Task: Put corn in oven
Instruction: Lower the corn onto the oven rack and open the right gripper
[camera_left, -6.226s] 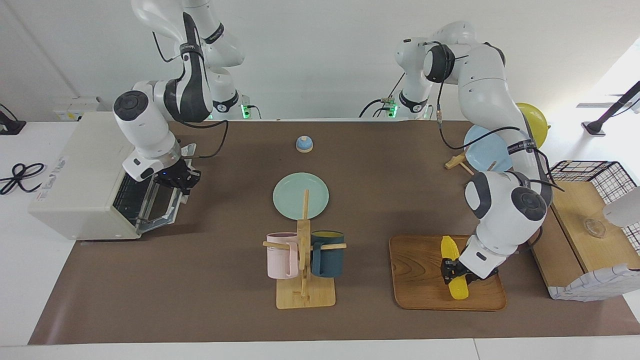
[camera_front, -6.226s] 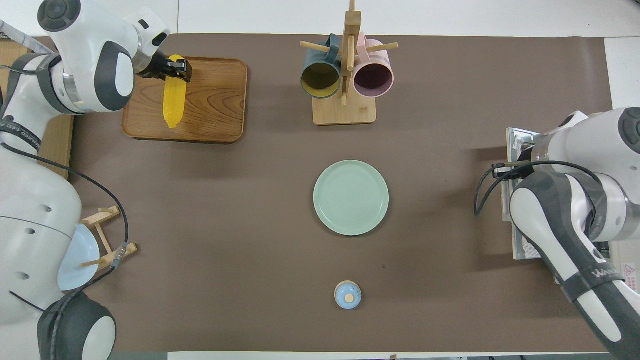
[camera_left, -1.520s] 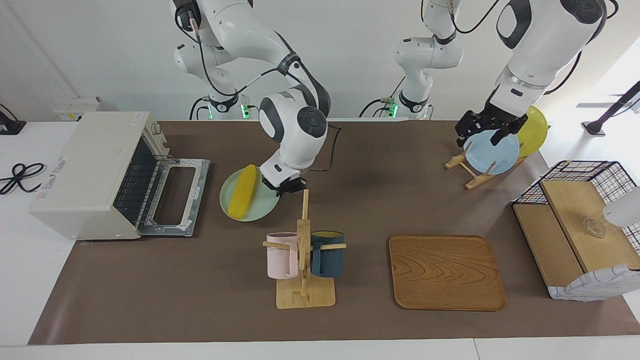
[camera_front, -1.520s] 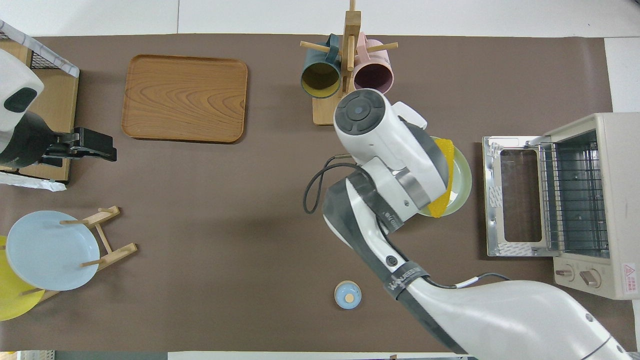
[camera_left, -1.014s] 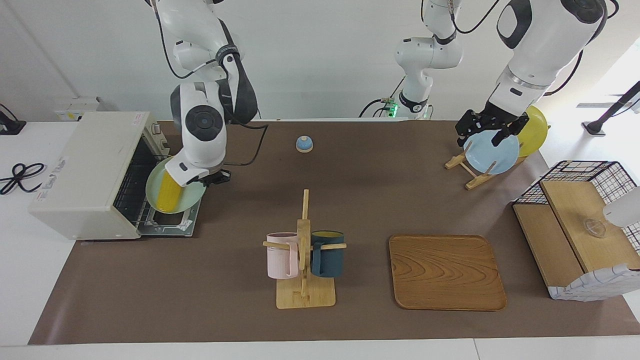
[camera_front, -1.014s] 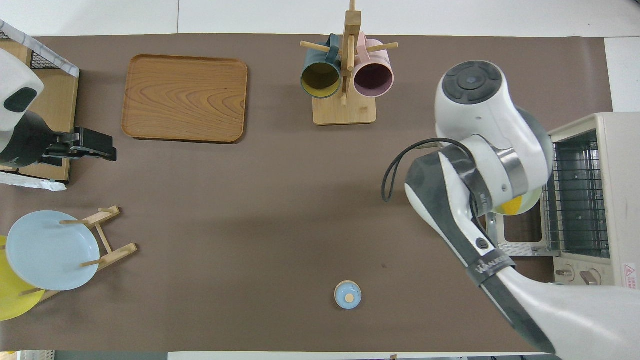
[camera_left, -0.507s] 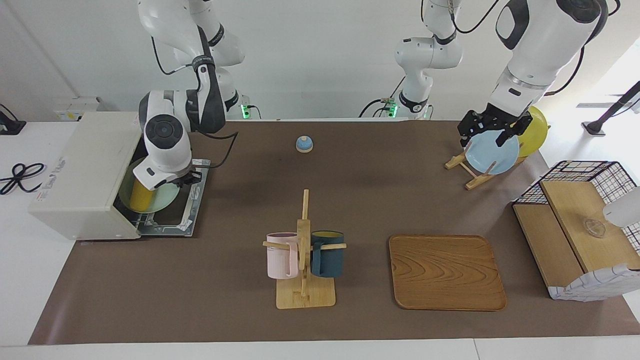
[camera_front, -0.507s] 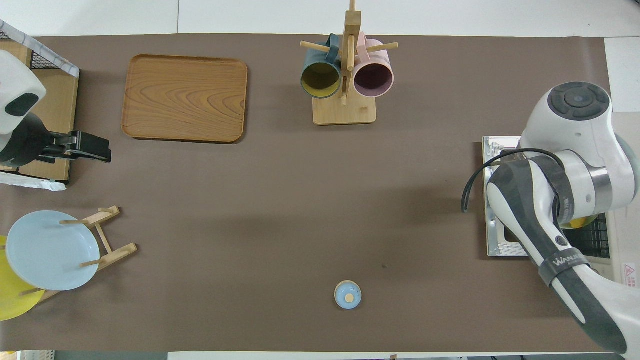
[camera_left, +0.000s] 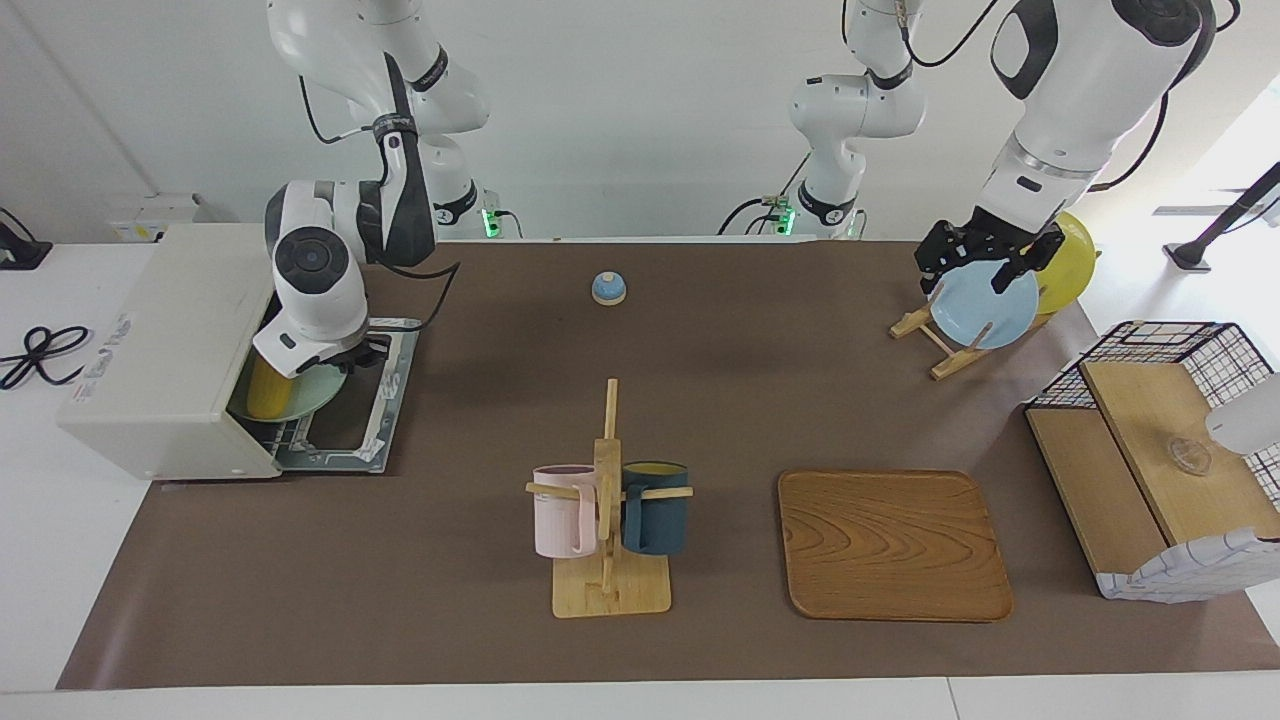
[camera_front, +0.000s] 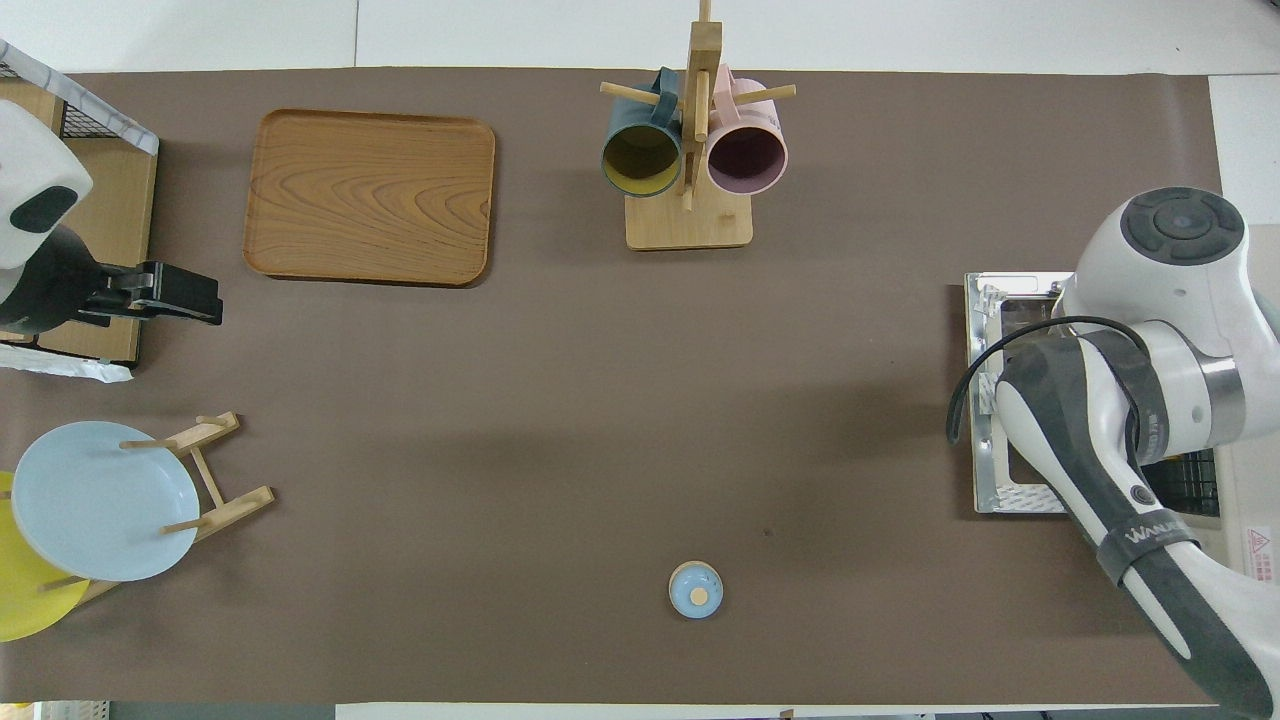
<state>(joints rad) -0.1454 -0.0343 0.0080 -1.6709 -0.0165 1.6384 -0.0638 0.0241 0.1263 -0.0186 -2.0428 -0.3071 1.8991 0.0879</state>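
Note:
The yellow corn (camera_left: 265, 392) lies on a pale green plate (camera_left: 312, 393). Both sit partly inside the mouth of the off-white oven (camera_left: 160, 340), over its dropped-open door (camera_left: 355, 425). My right gripper (camera_left: 366, 354) is shut on the plate's rim, above the door. In the overhead view the right arm hides the corn, the plate and the gripper; only the oven (camera_front: 1250, 490) and its door (camera_front: 1000, 300) show. My left gripper (camera_left: 968, 262) is open and empty, waiting high up beside the basket, clear of the blue plate (camera_left: 985, 305) in the dish rack.
A mug tree (camera_left: 610, 520) with a pink and a dark blue mug stands mid-table. A wooden tray (camera_left: 893, 545) lies beside it toward the left arm's end. There is also a small blue bell (camera_left: 608, 288), a yellow plate (camera_left: 1070, 255) in the rack, and a wire-and-wood basket (camera_left: 1160, 450).
My right gripper carried the plate with the corn from mid-table to the oven and has now pushed it further into the opening. The left arm has moved up and over from the tray to beside the basket, and its gripper has opened.

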